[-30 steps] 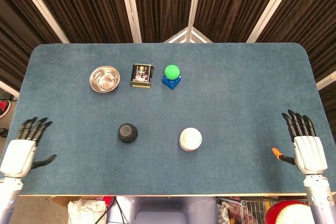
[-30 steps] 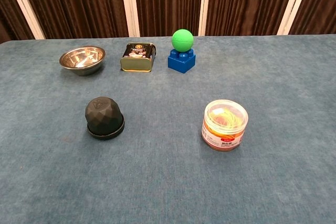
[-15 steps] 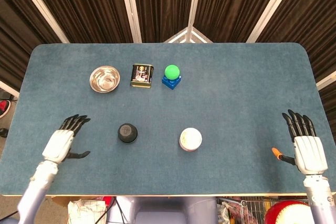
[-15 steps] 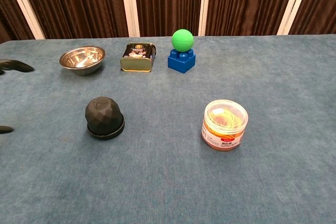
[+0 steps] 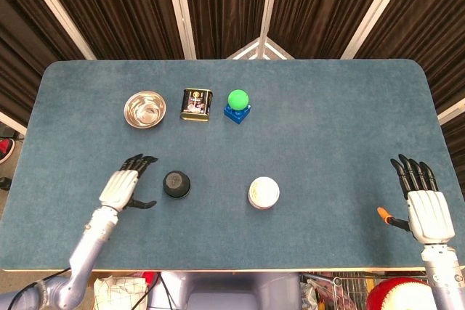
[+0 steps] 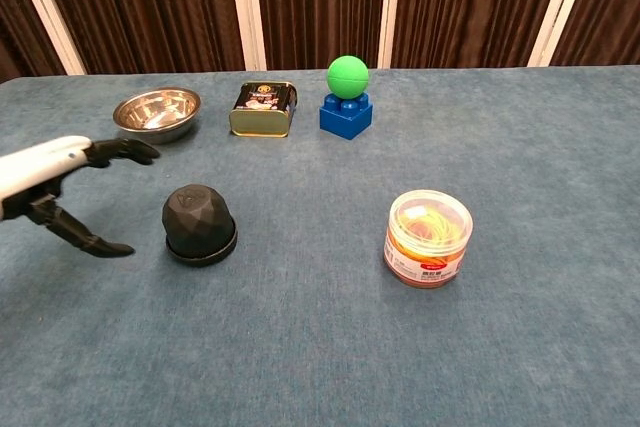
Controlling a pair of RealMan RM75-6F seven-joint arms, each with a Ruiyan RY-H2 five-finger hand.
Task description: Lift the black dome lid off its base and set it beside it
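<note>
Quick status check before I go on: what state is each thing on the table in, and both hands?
black dome lid: on its base, untouched.
left hand: open, beside the lid, not touching.
right hand: open, at the table's near right edge.
steel bowl: upright, looks empty.
tin: closed.
clear tub: lidded, rubber bands inside.
green ball: sitting on the blue brick.

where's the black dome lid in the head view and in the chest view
Head view: black dome lid sits left of centre, just right of the left robot hand.
Chest view: it sits at left-centre, on its base, right of that same robot hand.
Shared landmark: the steel bowl, beyond it and to its left in both views.
</note>
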